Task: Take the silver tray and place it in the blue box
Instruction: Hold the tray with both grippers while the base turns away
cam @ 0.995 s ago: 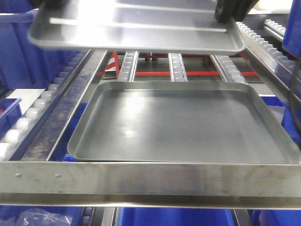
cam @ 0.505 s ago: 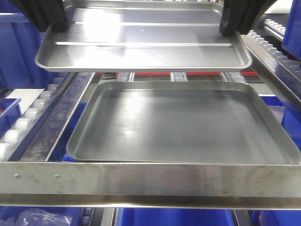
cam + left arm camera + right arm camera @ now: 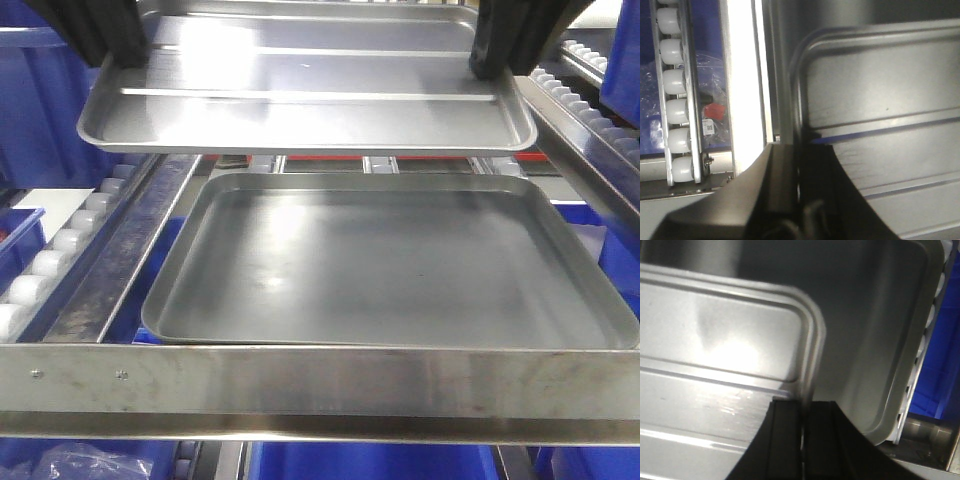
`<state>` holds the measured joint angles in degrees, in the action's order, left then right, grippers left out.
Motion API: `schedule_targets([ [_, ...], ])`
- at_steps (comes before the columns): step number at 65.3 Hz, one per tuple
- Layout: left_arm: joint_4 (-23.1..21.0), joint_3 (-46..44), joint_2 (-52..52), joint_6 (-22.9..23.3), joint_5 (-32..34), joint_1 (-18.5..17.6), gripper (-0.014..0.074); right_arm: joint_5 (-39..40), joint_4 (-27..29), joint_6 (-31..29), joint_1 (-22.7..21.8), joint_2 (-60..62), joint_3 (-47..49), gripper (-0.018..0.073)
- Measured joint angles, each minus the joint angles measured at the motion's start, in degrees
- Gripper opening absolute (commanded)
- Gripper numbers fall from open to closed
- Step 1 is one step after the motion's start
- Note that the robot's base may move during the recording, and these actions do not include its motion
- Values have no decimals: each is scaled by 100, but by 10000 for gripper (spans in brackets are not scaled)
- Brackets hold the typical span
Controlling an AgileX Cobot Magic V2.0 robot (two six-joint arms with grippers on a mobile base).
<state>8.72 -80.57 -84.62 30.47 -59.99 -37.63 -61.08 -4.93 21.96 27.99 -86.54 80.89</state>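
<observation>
The silver tray (image 3: 300,100), shiny with two long ridges, hangs level in the air above the rack, held by both grippers. My left gripper (image 3: 115,55) is shut on its left rim. My right gripper (image 3: 495,62) is shut on its right rim. In the left wrist view the black fingers (image 3: 782,165) clamp the tray's (image 3: 890,90) rim. In the right wrist view the gripper (image 3: 804,407) pinches the tray's (image 3: 715,340) rim. A blue crate wall (image 3: 35,110) with a rolled rim shows at far left; I cannot tell whether it is the blue box.
A larger dull grey tray (image 3: 390,260) lies on the roller rack right under the silver tray, and also shows in the right wrist view (image 3: 865,340). A steel front rail (image 3: 320,375) crosses the bottom. White roller tracks (image 3: 60,250) run along both sides. More blue bins (image 3: 370,462) sit below.
The silver tray has come lower and levelled out. Over the last half second it has hardly moved. Both grippers keep their hold.
</observation>
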Motion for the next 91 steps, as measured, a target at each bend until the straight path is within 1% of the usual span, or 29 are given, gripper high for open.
schedule_targets([
  [91, 0, 0, 0, -14, 4, 0, -105, -10, 0, 25, 0, 0, 0, 57],
])
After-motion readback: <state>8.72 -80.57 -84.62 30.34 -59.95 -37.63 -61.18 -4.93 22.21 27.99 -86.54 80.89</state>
